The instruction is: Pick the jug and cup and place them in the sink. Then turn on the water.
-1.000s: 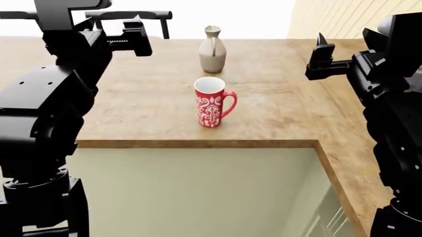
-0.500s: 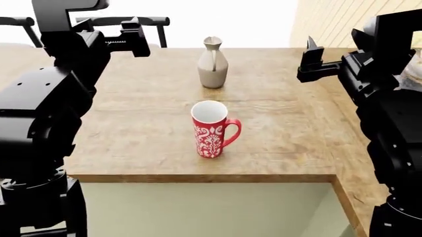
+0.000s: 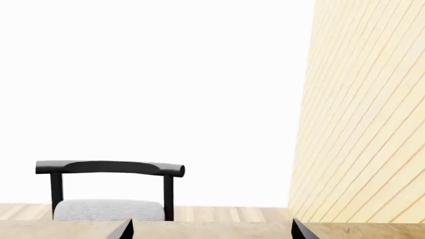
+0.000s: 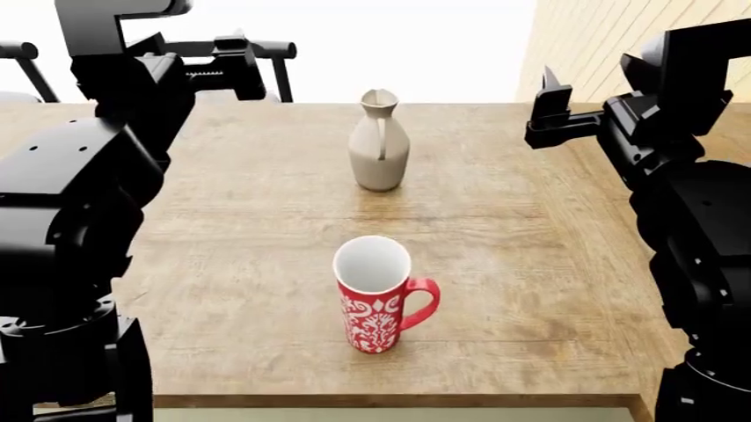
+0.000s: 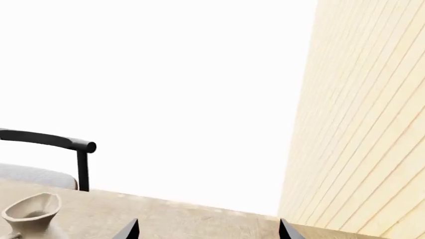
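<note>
Head view: the jug stands upright at upper centre of the wooden counter; the cup stands upright at lower centre, well apart from it, handle toward the frame's right; the left gripper hangs at upper left and the right gripper at upper right, both clear of the two vessels; neither pincer's spread can be judged here. Left wrist view: two dark fingertips show at the bottom edge, set apart with nothing between; a black chair stands beyond the counter. Right wrist view: fingertips likewise apart and empty; the jug's lip shows at lower left.
</note>
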